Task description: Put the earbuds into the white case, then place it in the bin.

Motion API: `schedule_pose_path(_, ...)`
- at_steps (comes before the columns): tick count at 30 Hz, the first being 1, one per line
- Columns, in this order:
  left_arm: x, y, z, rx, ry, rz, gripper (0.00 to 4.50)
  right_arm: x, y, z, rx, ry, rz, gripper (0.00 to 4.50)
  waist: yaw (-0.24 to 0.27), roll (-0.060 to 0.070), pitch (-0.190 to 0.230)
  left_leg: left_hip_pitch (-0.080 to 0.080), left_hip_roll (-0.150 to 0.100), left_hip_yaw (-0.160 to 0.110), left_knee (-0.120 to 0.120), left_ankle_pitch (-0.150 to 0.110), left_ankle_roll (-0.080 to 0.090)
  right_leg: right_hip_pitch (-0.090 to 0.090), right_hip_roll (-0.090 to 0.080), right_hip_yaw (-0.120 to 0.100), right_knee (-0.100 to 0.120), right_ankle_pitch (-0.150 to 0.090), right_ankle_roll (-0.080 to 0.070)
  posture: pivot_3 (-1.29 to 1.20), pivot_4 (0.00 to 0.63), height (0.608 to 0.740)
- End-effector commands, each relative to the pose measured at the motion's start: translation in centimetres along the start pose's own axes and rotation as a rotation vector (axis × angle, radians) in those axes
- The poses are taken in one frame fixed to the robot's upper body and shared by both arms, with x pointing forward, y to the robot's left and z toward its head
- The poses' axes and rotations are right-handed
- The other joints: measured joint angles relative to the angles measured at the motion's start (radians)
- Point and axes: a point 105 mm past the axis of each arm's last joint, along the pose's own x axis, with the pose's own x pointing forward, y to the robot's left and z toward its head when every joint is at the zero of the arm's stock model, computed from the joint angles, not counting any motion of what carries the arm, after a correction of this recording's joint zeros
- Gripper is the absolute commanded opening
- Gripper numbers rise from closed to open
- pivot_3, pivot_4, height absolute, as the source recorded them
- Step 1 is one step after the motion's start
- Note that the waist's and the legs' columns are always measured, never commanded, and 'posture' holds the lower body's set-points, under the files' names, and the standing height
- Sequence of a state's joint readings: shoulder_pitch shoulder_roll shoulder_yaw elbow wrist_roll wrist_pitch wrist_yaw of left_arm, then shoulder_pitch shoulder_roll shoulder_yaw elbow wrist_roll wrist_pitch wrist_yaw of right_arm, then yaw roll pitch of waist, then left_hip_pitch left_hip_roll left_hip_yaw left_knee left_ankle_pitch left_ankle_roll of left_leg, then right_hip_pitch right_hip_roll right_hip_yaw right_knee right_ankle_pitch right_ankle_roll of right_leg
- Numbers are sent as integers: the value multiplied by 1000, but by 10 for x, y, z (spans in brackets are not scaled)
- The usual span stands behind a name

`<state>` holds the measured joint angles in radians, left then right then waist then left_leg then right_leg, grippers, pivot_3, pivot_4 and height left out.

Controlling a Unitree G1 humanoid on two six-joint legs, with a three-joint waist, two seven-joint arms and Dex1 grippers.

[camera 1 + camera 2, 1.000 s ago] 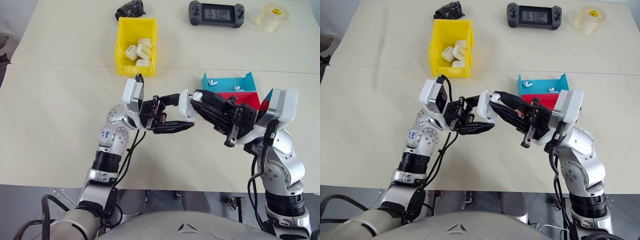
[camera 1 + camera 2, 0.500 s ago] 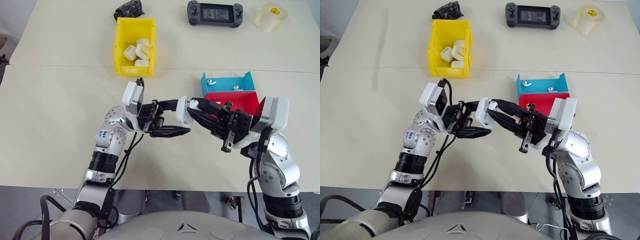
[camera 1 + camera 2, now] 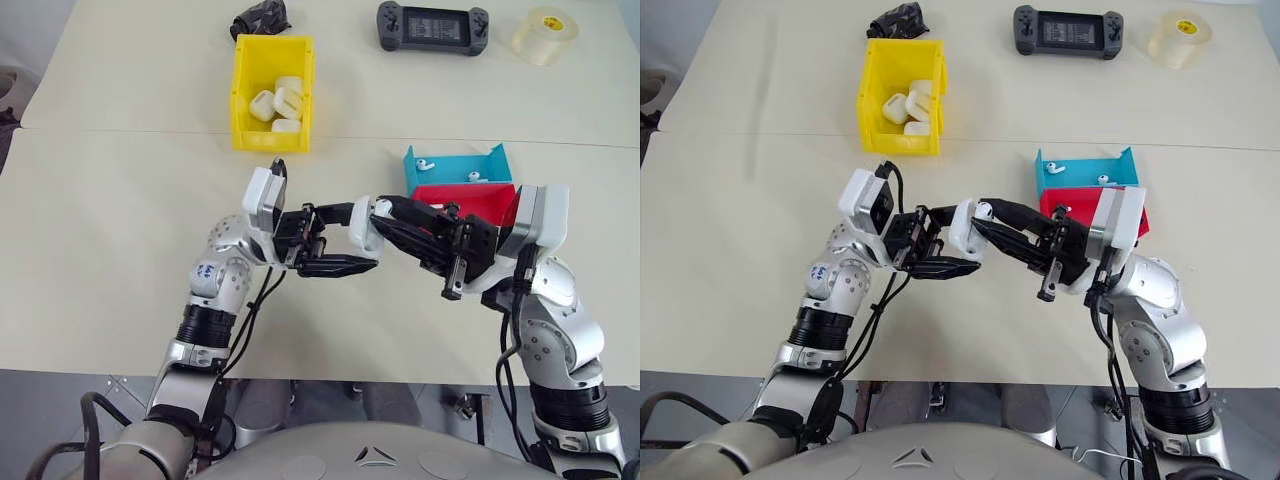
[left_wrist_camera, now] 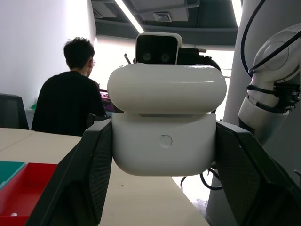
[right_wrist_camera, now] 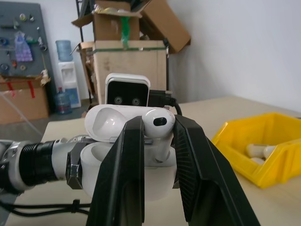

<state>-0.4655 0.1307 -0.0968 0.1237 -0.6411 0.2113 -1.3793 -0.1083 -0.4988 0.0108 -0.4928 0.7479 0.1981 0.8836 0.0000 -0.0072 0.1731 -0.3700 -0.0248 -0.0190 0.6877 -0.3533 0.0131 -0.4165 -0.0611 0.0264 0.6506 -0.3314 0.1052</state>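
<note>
The step in hand looks like seating an earbud. The left gripper (image 3: 345, 238) is clamped on the body of the white case (image 4: 164, 141), holding it above the middle of the desk (image 3: 110, 230) with the lid hinged open. The right gripper (image 5: 157, 134) pinches one earbud (image 5: 159, 121) between narrow jaws, right at the open mouth of the case; whether the stem has entered a socket I cannot tell. The next move probably calls for lining the stem up with its socket, pressing it in gently, then letting go without tugging the bud back out.

The yellow bin (image 3: 243, 90) stands toward the far edge of the desk and holds several white cases. On the right side, the teal tray (image 3: 492, 165) holds two loose earbuds; the red tray (image 3: 480, 198) just in front of it is partly hidden by the right arm, so its contents are unclear.
</note>
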Motion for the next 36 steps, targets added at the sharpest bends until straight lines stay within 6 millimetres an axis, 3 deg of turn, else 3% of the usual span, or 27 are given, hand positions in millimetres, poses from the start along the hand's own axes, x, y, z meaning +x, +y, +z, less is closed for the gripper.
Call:
schedule_pose_path(1,21,-10,21,109,-58,-117,2812,-3,4,-18,67,93,7,519,0,0,0,0,0,0,0,0,0,0,0,0,0,0,0,0,150,740)
schedule_pose_path(13,25,-6,26,146,-78,-117,2812,-9,-3,-26,165,157,-36,519,0,0,0,0,0,0,0,0,0,0,0,0,0,0,0,0,150,740)
schedule_pose_path(25,25,-6,27,159,-79,-113,2812,-12,-9,-12,126,130,-27,4411,0,0,0,0,0,0,0,0,0,0,0,0,-1,0,0,0,150,740)
schedule_pose_path(30,22,-4,27,169,-75,-92,2812,-17,-17,-7,77,128,-67,4470,0,0,0,0,0,0,0,0,0,0,0,0,-1,0,0,0,150,740)
schedule_pose_path(36,3,-1,25,214,-45,8,2812,-50,-44,4,-50,206,-177,4470,6,0,0,0,0,0,-1,0,0,1,0,0,-2,0,0,0,150,740)
